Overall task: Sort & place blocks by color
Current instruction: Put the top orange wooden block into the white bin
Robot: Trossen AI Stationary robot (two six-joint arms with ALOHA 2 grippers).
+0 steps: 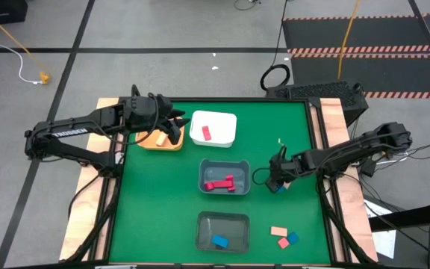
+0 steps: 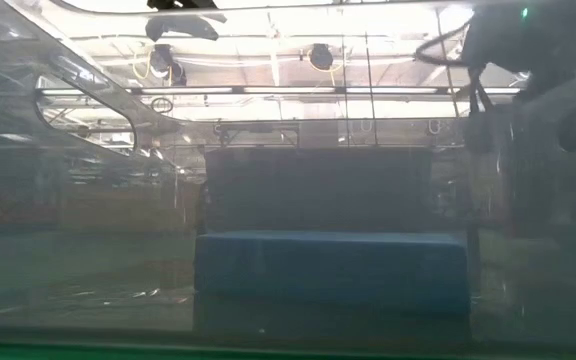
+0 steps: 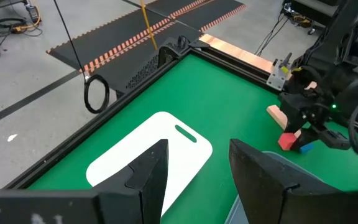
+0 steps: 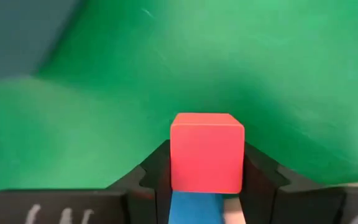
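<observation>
The right pincer (image 1: 278, 181) is clamped on a red cube (image 4: 207, 152) low over the green surface (image 1: 163, 209), right of centre beside a grey bin (image 1: 225, 176), a blue and a salmon block right by it. The left pincer (image 1: 172, 127) hangs apart over the orange bin (image 1: 155, 142), upper left.

A red cube (image 4: 207, 152) sat upright above a blue block (image 4: 195, 208) on the green mat; red bars (image 1: 220, 184) lay in the middle grey bin; a blue piece (image 1: 219, 241) lay in the nearer one. Three loose blocks (image 1: 283, 237), salmon and blue, clustered near the front edge; one red piece (image 1: 206, 133) lay in the white bin.
</observation>
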